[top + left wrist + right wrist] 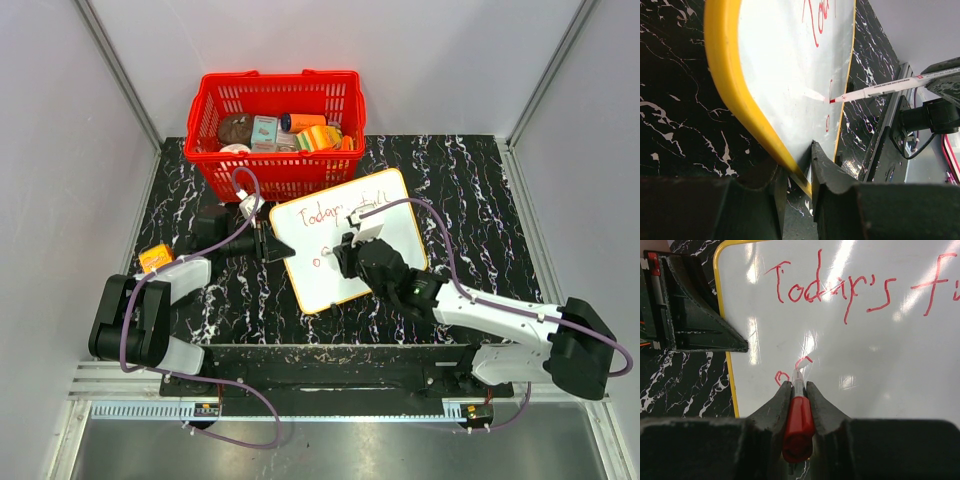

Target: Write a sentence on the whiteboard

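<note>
The whiteboard (385,235) lies tilted on the black marbled table, white with a yellow rim (725,75). The sentence (322,215) is red lettering: "Today's" (830,290) and a word starting "fi" on the top line, and two small strokes (782,376) starting a second line. My left gripper (268,243) is shut on the board's left edge (797,170). My right gripper (345,255) is shut on a red-capped marker (799,420). The marker tip (832,101) touches the board at the second line.
A red basket (275,130) with several grocery items stands just behind the board. A small orange object (155,258) lies at the table's left edge. White walls close in the table on the left, back and right.
</note>
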Robot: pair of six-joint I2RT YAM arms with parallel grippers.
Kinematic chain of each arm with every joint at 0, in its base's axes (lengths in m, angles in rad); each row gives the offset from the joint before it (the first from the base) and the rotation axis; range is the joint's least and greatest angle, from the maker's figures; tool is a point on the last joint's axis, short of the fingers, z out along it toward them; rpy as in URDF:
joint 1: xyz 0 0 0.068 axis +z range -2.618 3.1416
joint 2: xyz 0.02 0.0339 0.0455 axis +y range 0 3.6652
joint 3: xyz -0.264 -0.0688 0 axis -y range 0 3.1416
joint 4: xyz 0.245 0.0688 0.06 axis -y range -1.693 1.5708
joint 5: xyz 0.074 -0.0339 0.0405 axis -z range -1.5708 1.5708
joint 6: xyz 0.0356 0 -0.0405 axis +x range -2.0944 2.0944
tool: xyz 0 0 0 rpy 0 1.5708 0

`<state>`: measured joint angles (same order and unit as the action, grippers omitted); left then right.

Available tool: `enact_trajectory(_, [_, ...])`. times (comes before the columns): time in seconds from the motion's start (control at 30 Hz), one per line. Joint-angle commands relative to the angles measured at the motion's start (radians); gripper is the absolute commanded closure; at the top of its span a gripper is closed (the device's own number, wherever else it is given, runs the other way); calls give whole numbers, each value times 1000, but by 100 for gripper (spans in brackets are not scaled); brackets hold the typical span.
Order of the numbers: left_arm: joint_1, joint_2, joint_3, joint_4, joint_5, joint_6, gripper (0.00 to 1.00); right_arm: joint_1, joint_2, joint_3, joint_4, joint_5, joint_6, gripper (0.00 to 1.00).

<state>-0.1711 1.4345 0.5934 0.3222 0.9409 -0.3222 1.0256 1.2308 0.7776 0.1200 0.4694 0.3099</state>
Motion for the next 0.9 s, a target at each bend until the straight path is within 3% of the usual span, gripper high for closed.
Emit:
enact_trajectory(0.0, [-30, 9, -4, -38, -91, 118, 100, 1, -25, -26, -66, -25, 11, 100])
enact_trajectory(0.67, [-31, 14, -3, -40, -93, 120, 100, 2, -161, -86, -71, -152, 31, 100])
enact_trajectory(0.87, [-30, 14, -3, -41, -93, 120, 100, 1, -171, -52, -26, -104, 25, 100])
